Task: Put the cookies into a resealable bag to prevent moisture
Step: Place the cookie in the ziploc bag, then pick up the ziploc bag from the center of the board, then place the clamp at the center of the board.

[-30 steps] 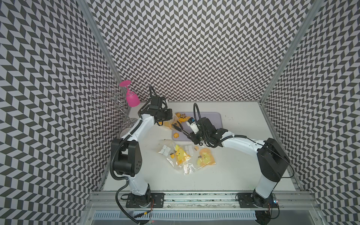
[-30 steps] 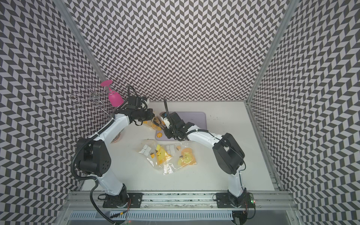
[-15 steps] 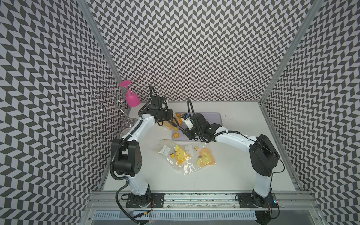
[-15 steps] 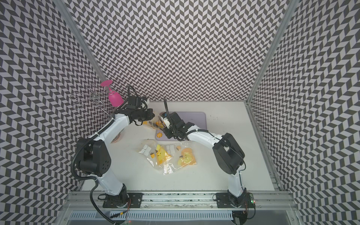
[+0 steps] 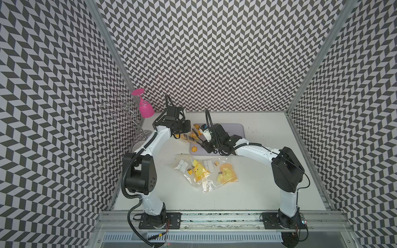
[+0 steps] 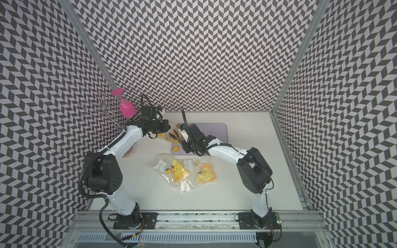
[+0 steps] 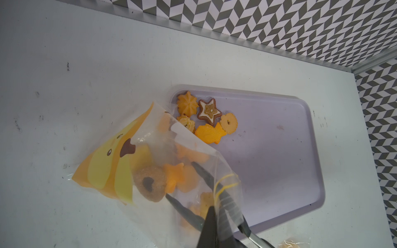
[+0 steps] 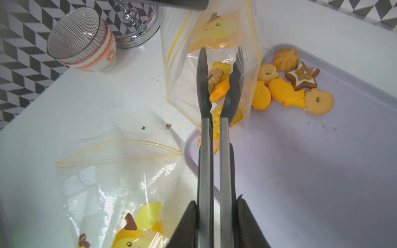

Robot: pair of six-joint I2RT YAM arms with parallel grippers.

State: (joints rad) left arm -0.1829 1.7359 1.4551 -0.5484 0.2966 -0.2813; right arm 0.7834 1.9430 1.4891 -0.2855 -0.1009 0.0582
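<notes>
Table (image 5: pixel 257 182): white, flat. A lavender rectangular plastic tray (image 5: pixel 234 133) sits at its 12 o'clock. A clear resealable plastic bag with a yellow chick print (image 7: pixel 120 163) is held up at the tray's 9 o'clock edge, mouth turned to the tongs. The left gripper (image 7: pixel 214 227) is pinched tight on the bag's yellow zip rim. The right gripper (image 8: pixel 216 199) clasps long metal tongs with black tips (image 8: pixel 205 150) by both arms. The tips are inside the bag, slightly parted; whether they touch a cookie cannot be told.

Small orange-yellow toy cookies:
- Several are already in the bag (image 7: pixel 178 178).
- Six lie loose at the tray's 10 o'clock corner (image 7: pixel 209 134), among them a brown star-topped one (image 7: pixel 209 111).
- One flower-shaped piece (image 5: pixel 194 148) sits alone at the 8 o'clock corner.

Spare clear chick-print bags (image 5: pixel 204 174) lie at the tray's 6 o'clock.

Handling, as a judgement: the cookies look light, rigid and smooth, so they are likely to skid out of the tongs. They are best nipped across the flat faces, near the middle. The bag film is thin, limp and slippery. Its zip rim is the stiffest part and the sound place to hold.

Against a second ago: the right arm has swung toward 9 o'clock, bringing the tongs in at the bag, and its squeeze on them has slackened. The left arm and bag are unchanged.
</notes>
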